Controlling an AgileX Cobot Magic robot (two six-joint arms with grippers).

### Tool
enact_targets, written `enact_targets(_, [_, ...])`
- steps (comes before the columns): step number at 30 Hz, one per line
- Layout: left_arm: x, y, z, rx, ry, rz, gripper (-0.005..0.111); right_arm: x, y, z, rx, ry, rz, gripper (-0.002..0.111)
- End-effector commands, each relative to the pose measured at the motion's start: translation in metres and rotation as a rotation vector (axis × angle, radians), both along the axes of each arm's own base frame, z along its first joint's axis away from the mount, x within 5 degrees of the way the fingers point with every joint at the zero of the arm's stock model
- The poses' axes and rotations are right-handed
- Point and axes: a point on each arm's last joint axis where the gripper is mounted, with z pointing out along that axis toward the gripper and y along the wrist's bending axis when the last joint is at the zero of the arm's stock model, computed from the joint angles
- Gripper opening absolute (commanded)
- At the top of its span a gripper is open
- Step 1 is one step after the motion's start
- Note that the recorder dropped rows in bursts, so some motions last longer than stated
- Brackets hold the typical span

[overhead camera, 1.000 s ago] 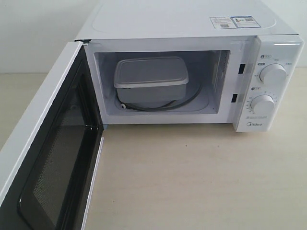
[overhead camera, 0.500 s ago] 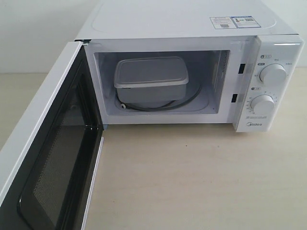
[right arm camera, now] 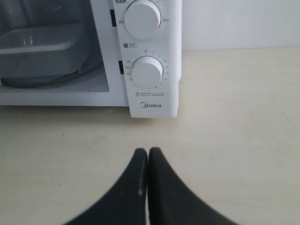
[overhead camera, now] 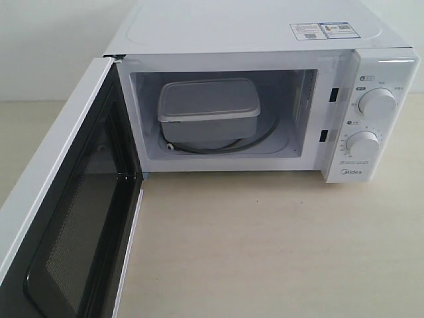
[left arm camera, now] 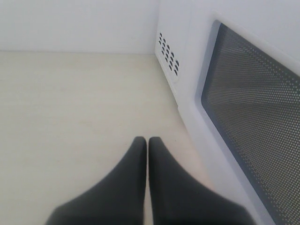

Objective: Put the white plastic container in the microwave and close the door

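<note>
White, shallow and rectangular, the lidded plastic container (overhead camera: 209, 109) sits inside the white boxy Midea microwave (overhead camera: 265, 40), toward the left of its cavity. The white door (overhead camera: 69, 228) with its dark mesh window stands swung wide open on the left. Over the pale wood-grain tabletop (overhead camera: 265, 245), the left jaws and the right jaws are each pressed fully together, gripping nothing.
</note>
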Motion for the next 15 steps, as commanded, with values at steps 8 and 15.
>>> enact_targets(8, [0.0, 0.003, 0.001, 0.013, -0.019, 0.045, 0.004, 0.0, 0.0, -0.002, -0.011, 0.0, -0.002, 0.0])
enact_targets(15, [-0.003, 0.003, 0.028, -0.017, -0.103, 0.049, 0.004, 0.0, 0.0, -0.002, -0.011, 0.0, -0.002, 0.0])
